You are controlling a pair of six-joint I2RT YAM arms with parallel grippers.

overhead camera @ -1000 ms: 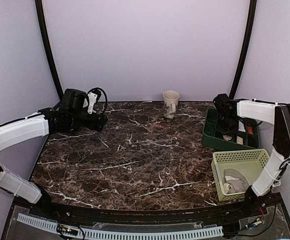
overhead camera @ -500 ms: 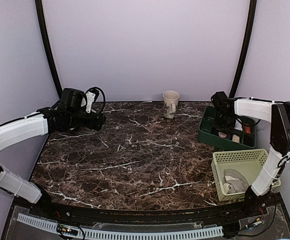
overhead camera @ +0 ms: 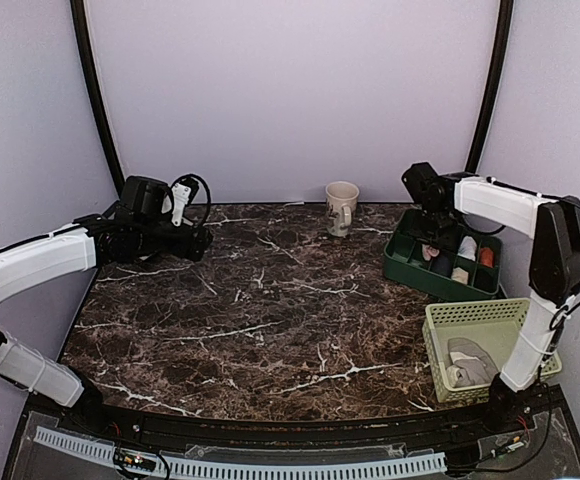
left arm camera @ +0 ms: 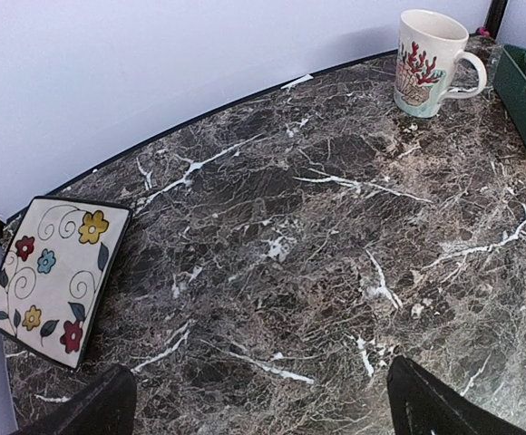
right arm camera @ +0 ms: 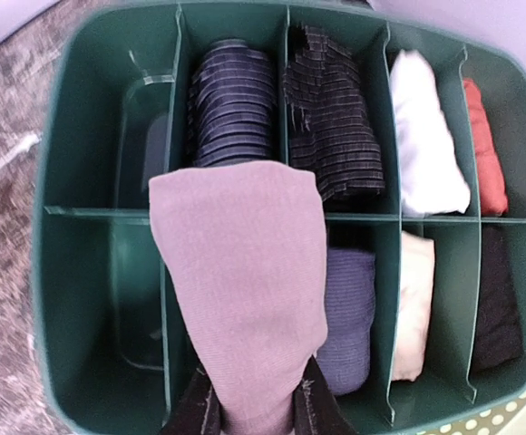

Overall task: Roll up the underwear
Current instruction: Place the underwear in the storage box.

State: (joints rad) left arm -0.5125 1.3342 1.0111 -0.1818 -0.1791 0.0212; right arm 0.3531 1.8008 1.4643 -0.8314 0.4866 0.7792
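A rolled pink garment [right arm camera: 240,290] hangs over a green divided tray [right arm camera: 73,299]. The right arm's fingers [right arm camera: 313,410] are closed on one end of it, and the rest of the roll juts out from between them. It is probably held end-on like this so it can drop into a free slot on the tray's left side. Other rolls fill nearby slots, among them a navy striped roll [right arm camera: 234,104]. Well apart across the desk [overhead camera: 270,320], the left arm's fingers [left arm camera: 431,406] stand wide open and hold nothing, likely keeping clear. A mug [overhead camera: 342,205] stands near the desk's back edge.
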